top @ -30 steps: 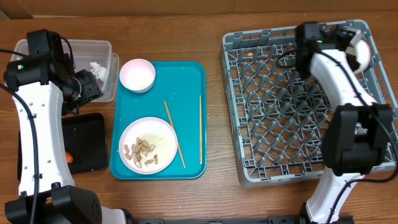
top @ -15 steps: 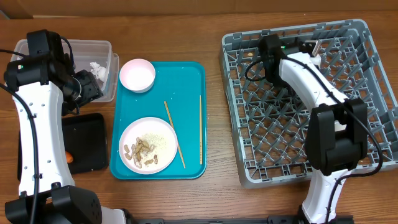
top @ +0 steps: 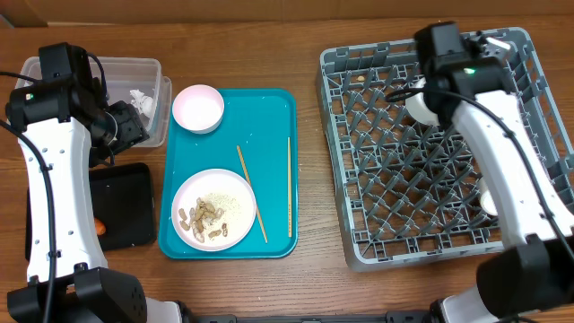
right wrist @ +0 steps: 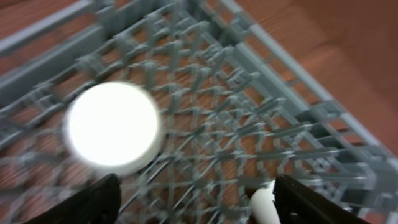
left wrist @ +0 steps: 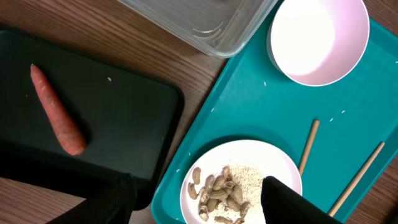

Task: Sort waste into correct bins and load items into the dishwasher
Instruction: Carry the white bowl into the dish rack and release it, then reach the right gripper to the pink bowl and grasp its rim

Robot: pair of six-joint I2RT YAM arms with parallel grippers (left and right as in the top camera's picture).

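Jaws spread, both pairs, gripping nothing. Left arm (top: 45, 179): bends, hovers just left of teal tray (top: 269, 117), near black tray (left wrist: 124, 99) holding carrot (left wrist: 57, 112). Right arm (top: 507, 157): reaches across dish rack (top: 377, 224), well right of teal tray, over blurred white bowl (right wrist: 113, 127) among pegs. On teal tray: plate (top: 193, 190) with peanut shells (top: 202, 220), second bowl (top: 197, 108), chopsticks (top: 289, 187).
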